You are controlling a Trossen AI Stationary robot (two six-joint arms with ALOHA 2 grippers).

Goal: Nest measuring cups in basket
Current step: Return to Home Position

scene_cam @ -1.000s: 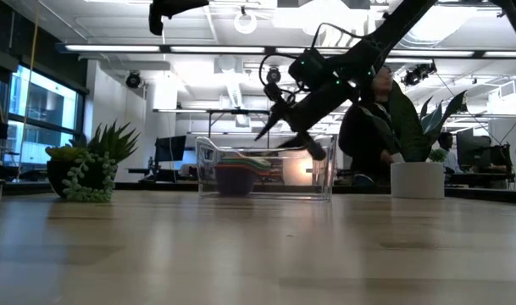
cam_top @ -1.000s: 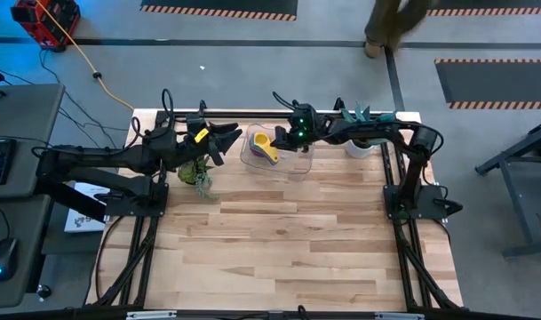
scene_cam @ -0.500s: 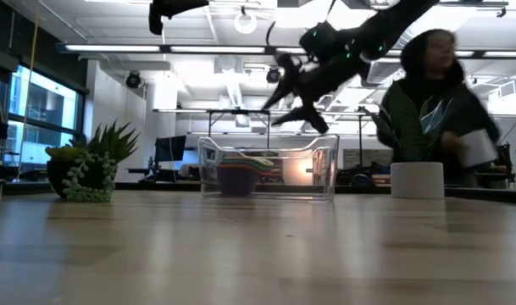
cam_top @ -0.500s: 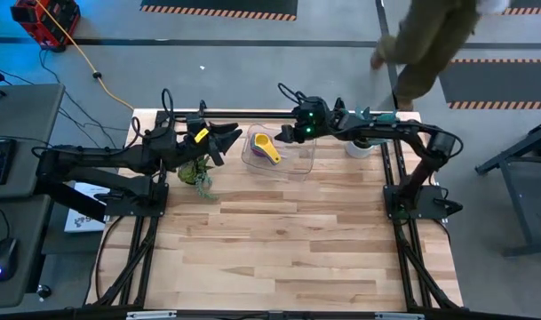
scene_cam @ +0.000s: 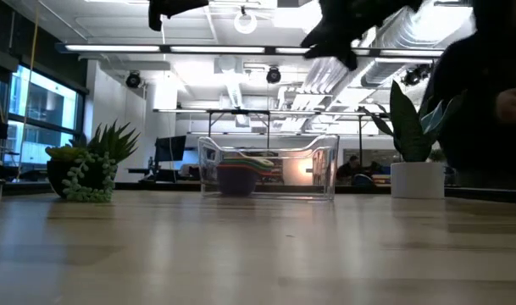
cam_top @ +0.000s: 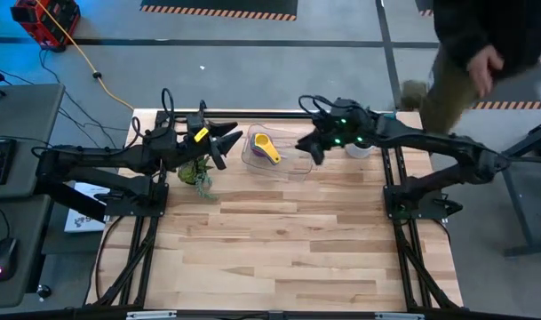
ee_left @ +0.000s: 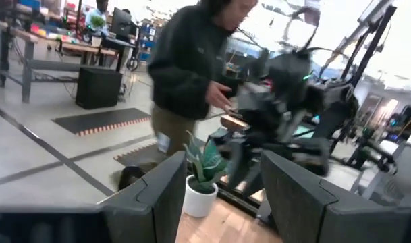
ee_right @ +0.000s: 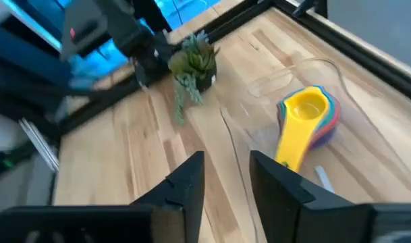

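Round-bowled plastic measuring cups [cam_top: 265, 147] nested in clear rounded basket [cam_top: 286, 169]; left end effector [cam_top: 227, 145], right end effector [cam_top: 307, 150] spread, empty.

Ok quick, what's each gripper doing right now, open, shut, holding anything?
Left gripper: open, holding nothing.
Right gripper: open, holding nothing.
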